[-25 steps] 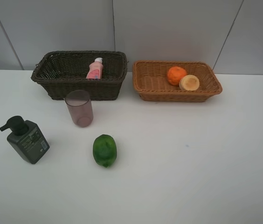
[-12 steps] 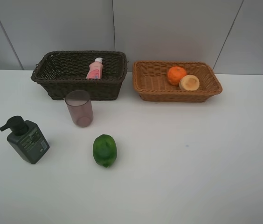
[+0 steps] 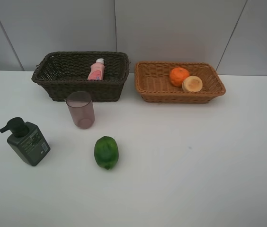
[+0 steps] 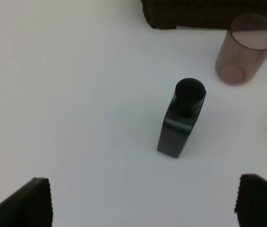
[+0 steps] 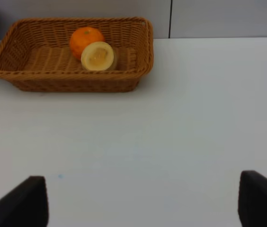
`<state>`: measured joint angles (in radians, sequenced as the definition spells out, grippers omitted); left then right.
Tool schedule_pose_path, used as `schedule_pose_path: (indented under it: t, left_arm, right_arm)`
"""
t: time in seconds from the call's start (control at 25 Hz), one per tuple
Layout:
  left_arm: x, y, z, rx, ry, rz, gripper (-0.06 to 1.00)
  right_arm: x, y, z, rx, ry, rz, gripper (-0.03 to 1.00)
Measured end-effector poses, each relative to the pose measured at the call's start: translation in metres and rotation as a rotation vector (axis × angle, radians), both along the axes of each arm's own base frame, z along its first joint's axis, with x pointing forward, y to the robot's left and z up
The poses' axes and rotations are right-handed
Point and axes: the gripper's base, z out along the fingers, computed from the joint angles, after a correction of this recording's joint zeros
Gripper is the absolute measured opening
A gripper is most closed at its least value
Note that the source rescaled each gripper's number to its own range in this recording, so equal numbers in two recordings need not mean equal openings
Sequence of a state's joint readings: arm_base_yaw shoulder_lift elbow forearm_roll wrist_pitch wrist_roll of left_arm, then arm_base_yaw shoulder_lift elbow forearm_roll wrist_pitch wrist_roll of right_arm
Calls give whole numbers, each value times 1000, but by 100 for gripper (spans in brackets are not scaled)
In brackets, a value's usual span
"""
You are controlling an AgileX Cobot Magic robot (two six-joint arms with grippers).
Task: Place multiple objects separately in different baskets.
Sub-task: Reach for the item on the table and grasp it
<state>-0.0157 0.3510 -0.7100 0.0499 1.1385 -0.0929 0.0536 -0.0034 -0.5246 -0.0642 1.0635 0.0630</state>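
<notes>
While both sets of jaws stand wide apart with nothing between them, the left gripper (image 4: 143,208) hangs short of the pump bottle (image 4: 180,120), facing it, and the right gripper (image 5: 143,203) hangs over bare table (image 5: 195,118), facing the tan basket (image 5: 72,82). That basket already holds the orange (image 5: 86,41) and the pale fruit (image 5: 97,56), which are touching. The dark basket (image 3: 86,90) has the pink bottle (image 3: 96,70) leaning inside. Three things wait on the table: the pump bottle at the left, the cup (image 3: 80,109) upright just in front of the dark basket, and the green fruit (image 3: 106,152) nearer the middle. The pump bottle looks like the next target, and here is the danger: it is tall and narrow, so a finger landing off-centre could knock it flat, or a pinch on the rounded pump head could slip. The cup nearby looks light, and a careless sweep could topple it. The fruit may roll if nudged.
</notes>
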Motion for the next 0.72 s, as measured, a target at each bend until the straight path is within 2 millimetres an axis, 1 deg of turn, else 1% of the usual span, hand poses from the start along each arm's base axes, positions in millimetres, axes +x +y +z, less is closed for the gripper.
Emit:
schedule_pose_path:
  t: [0.08, 0.16, 0.24, 0.48, 0.72]
  left_arm:
    - [15, 0, 9, 1, 64, 1, 100]
    - [32, 0, 14, 2, 126, 1, 100]
    - [49, -1, 13, 13, 198, -12, 100]
    - [89, -2, -4, 53, 389, -61, 100]
    - [121, -15, -24, 99, 509, -187, 100]
  right_arm:
    - [0, 0, 0, 0, 0, 0, 71]
    - [0, 0, 0, 0, 0, 0, 71]
    - [0, 0, 0, 0, 0, 0, 71]
    - [0, 0, 0, 0, 0, 0, 71]
    - [0, 0, 0, 0, 0, 0, 71]
